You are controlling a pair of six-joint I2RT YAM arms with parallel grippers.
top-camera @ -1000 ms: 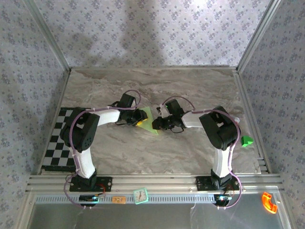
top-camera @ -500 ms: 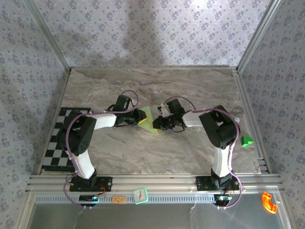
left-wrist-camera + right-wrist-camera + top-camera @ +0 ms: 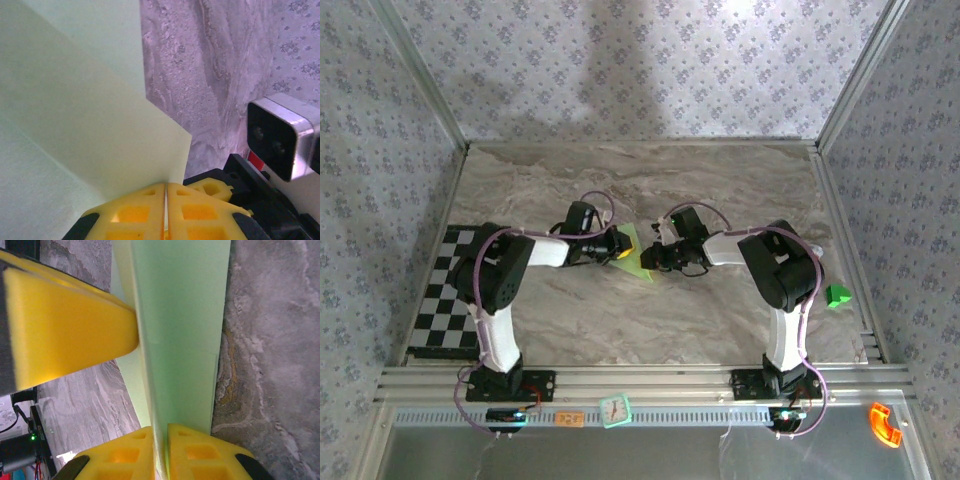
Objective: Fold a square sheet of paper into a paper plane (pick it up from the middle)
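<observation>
Left wrist view had the left pincer (image 3: 166, 186) clamped on the creased paper (image 3: 75, 125) rising ahead of its tips, the right pincer (image 3: 160, 432) pinching its other side, so several folds looked done and little folding was left.

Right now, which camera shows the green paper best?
The right wrist view: the paper runs close-up down the frame, crease and both side edges clear, pinched in the right tool. The left wrist view crops its broad flaps; the top view shows it as a small pale wedge.
</observation>
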